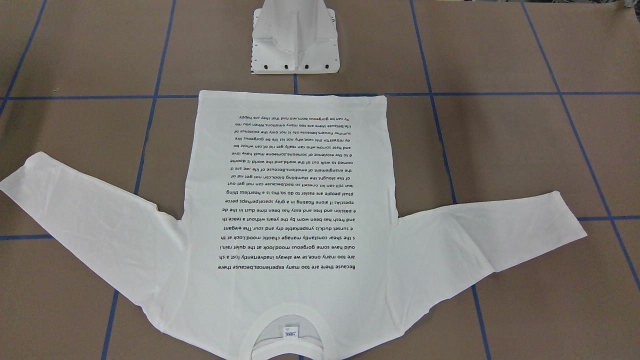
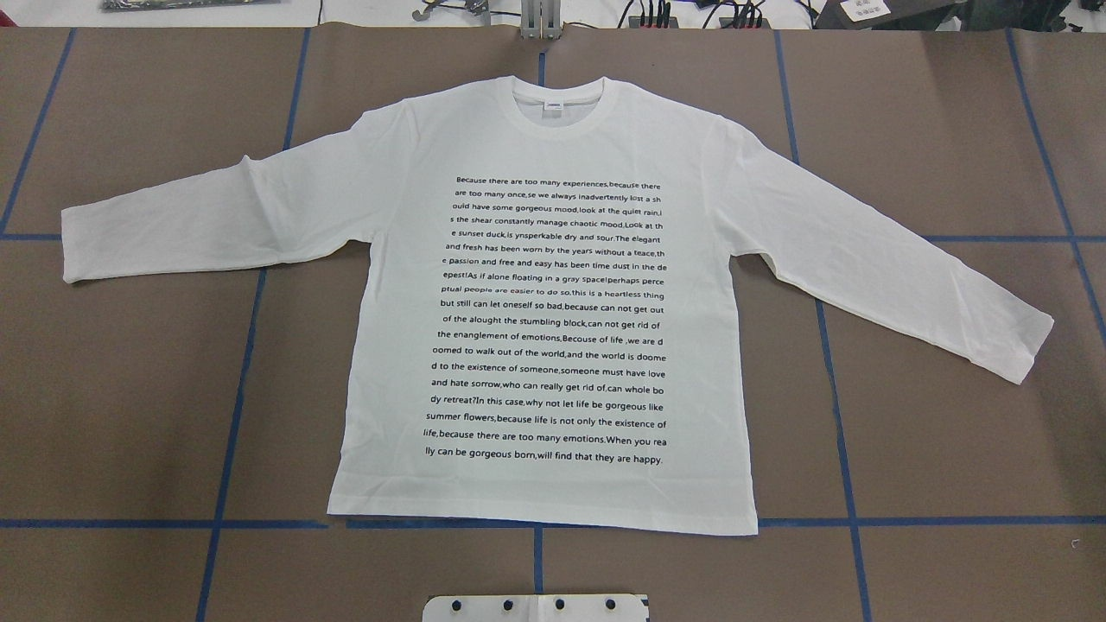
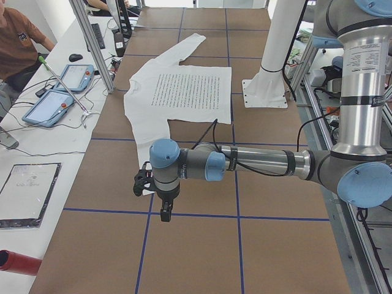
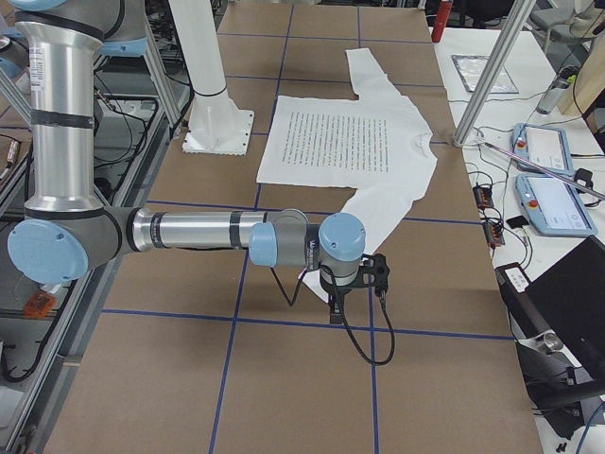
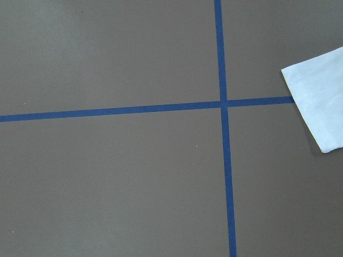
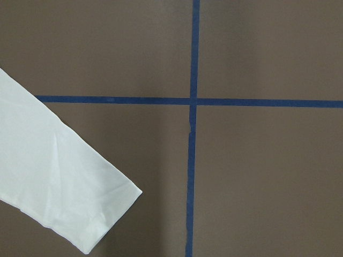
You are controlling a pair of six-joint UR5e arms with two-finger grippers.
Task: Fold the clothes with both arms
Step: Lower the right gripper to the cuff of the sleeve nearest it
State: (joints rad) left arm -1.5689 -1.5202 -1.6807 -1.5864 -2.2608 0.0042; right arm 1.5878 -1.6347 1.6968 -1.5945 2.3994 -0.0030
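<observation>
The shirt (image 2: 389,259) is plain white, and its body carries a block of small black printed text (image 2: 553,320) in many even rows. Its collar (image 2: 562,136) is the same white, with a white label (image 1: 290,331) bearing tiny bluish print. The table (image 2: 130,389) is a flat dull brown, crossed by thin blue tape lines (image 2: 231,432) that form a grid of big squares. The pedestal base (image 1: 295,45) is glossy white with a row of small black dots along its edge. The left arm (image 3: 263,162) and the right arm (image 4: 189,230) are silver-grey metal with light-blue joint caps and black cables. The left gripper (image 3: 164,211) and the right gripper (image 4: 336,310) are black. Beside the table lies a red cylinder (image 3: 18,262).
</observation>
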